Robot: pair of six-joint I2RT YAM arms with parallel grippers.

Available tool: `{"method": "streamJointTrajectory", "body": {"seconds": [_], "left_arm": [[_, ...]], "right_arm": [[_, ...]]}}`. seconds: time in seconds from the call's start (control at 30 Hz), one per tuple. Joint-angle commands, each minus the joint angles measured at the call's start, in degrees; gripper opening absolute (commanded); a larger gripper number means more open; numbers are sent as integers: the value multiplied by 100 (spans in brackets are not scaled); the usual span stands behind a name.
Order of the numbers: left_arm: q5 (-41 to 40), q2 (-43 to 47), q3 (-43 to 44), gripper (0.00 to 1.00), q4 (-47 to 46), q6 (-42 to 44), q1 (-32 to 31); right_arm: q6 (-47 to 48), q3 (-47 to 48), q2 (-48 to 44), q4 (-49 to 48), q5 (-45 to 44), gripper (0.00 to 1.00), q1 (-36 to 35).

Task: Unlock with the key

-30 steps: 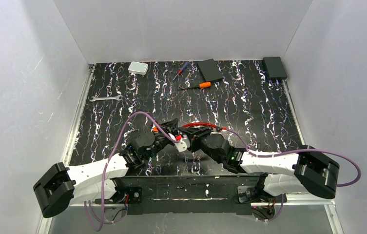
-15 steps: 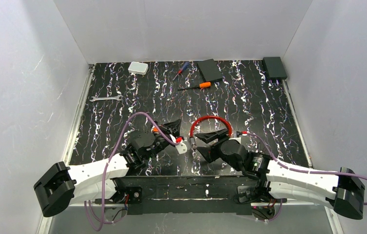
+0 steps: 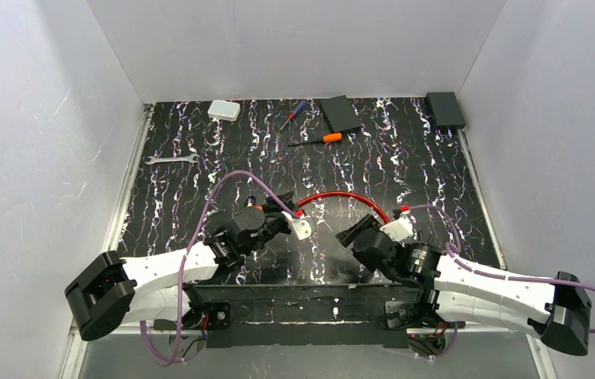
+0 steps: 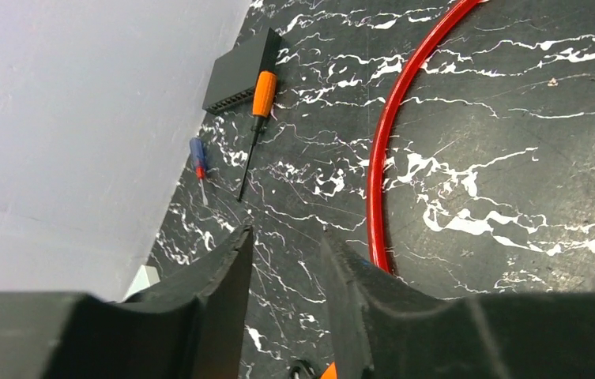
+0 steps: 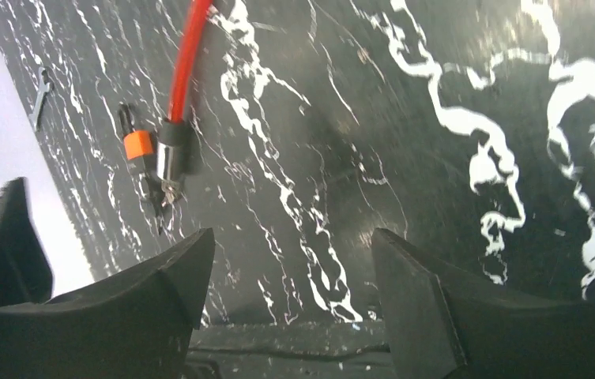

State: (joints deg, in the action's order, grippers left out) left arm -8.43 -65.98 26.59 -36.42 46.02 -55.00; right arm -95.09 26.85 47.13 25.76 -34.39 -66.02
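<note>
Where the red cable (image 3: 345, 197) ends beside the left arm's wrist, the top view hides all but the key's head; only the right wrist camera catches it whole. Seen there, the key (image 5: 137, 146) lies flat on the marbled table (image 5: 452, 118) just beside the cable's metal-capped end. It is small and somewhat blurred, so its silvery bit is hard to separate from the cap. Its long axis runs alongside the cable's last stretch, with the black-and-orange head away from the right gripper (image 5: 292, 241) and the slim end toward it. That gripper's fingers stand wide apart with nothing between them, short of the key. The left gripper (image 4: 288, 237) shows a narrow gap with bare table visible through it. An orange scrap (image 4: 329, 371) at that view's bottom edge is a bit of the key, cut off. Farther off lie an orange-handled screwdriver (image 4: 262, 83) and a wrench (image 3: 171, 159).
</note>
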Motion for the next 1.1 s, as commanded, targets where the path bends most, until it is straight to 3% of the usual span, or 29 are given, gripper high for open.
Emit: {"method": "streamJointTrajectory", "body": {"seconds": [0.0, 0.17, 0.33, 0.53, 0.83, 1.07], "left_arm": [[-334, -160, 334, 40, 166, -504, -10], [-88, -343, 737, 52, 1107, -1265, 136], [831, -761, 1381, 53, 2502, -1665, 450], [1347, -1349, 1700, 53, 3060, -2050, 801], [1532, -2299, 2186, 53, 3606, -2206, 1076], [1528, -2534, 2433, 50, 4035, -2222, 1096]], "right_arm": [[1408, 1074, 286, 1059, -1152, 81, 16], [2520, 1762, 821, 1705, -1396, 89, 83], [3359, 2142, 1170, 2336, -1230, 98, 706], [4461, 1676, 1169, 1761, 342, 98, 2408], [4561, 851, 1669, 1205, 1192, 98, 3535], [4734, 483, 1920, 664, 1505, 79, 3744]]}}
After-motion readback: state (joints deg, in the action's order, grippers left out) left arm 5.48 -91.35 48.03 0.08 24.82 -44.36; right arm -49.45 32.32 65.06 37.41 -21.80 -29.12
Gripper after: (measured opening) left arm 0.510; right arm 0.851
